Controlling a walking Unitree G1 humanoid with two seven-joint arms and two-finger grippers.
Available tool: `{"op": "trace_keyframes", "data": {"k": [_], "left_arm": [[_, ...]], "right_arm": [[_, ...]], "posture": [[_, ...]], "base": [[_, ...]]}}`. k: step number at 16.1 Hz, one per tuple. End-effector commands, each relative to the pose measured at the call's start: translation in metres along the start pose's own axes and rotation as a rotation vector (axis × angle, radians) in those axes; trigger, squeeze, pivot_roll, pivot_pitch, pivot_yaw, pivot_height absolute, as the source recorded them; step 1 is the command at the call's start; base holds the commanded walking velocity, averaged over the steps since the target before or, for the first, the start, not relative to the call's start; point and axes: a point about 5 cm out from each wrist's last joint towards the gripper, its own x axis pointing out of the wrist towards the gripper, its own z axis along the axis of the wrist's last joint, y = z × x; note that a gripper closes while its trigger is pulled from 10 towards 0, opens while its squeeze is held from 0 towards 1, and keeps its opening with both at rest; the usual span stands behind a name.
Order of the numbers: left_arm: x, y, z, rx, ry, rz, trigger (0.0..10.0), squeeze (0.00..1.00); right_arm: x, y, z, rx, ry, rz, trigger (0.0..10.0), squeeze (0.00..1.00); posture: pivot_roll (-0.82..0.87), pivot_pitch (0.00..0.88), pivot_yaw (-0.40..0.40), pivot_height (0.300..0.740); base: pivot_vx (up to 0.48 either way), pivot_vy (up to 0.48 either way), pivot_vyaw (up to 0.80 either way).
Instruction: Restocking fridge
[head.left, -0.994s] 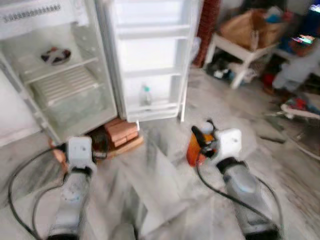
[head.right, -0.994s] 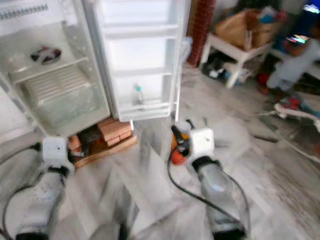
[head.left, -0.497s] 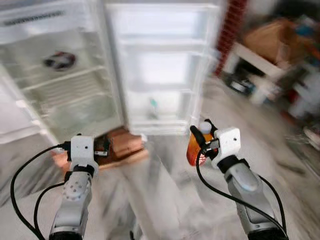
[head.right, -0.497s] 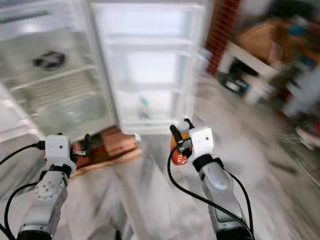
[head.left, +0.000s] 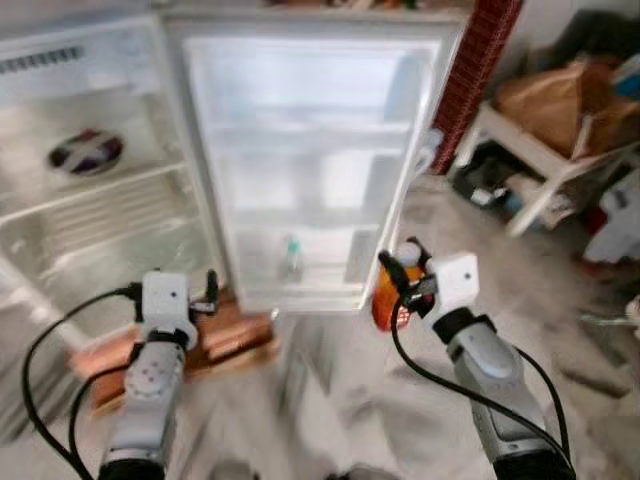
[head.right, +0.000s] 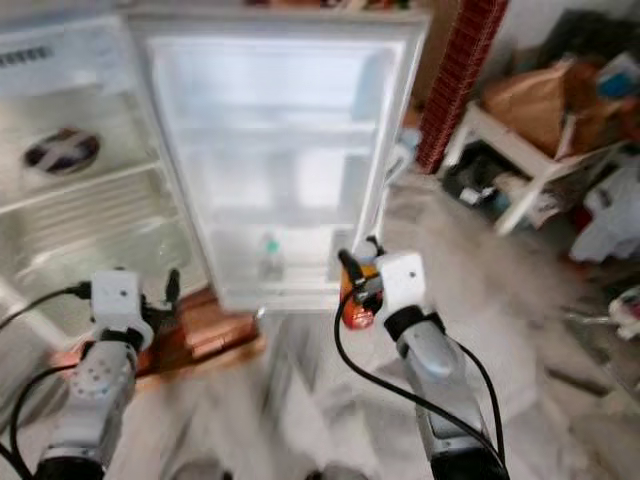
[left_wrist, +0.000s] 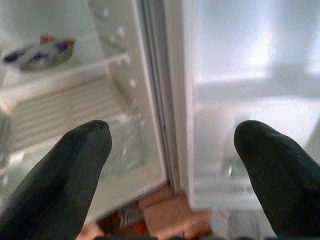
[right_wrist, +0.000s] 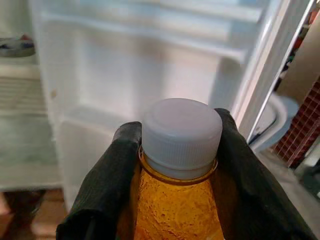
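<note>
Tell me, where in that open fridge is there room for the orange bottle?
The door has bare upper shelves; its bottom shelf holds one small bottle with room beside it. In the fridge body, the wire shelf below the bowl looks bare. The right gripper holds the orange bottle; the left gripper is open.

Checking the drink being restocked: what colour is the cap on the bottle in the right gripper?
White, on an orange bottle; the cap shows best in the right wrist view.
</note>
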Motion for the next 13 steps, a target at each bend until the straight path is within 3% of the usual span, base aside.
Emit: {"op": "trace_keyframes", "data": {"k": [1,3,9,13], "left_arm": [[0.000,0.007,0.000,0.012,-0.003,0.017,10.0,0.00],[0.000,0.005,0.000,-0.003,-0.005,0.018,10.0,0.00],[-0.003,0.000,-0.002,-0.017,0.003,0.008,10.0,0.00],[-0.020,-0.004,-0.013,-0.029,0.026,-0.070,10.0,0.00]], "right_arm": [[0.006,0.009,0.010,0.003,-0.053,0.030,10.0,0.00],[0.006,0.008,0.010,0.006,-0.055,0.033,10.0,0.00],[0.005,0.016,0.009,0.065,-0.050,0.078,10.0,0.00],[0.006,0.015,0.011,0.044,-0.071,0.070,10.0,0.00]], "posture": [[0.08,0.068,-0.059,0.740],[0.08,0.067,-0.059,0.740],[0.08,0.067,-0.057,0.740],[0.09,0.073,-0.055,0.740]], "base": [[0.480,0.000,0.00],[0.474,0.000,0.00],[0.000,0.000,0.00],[0.000,0.000,0.15]]}}
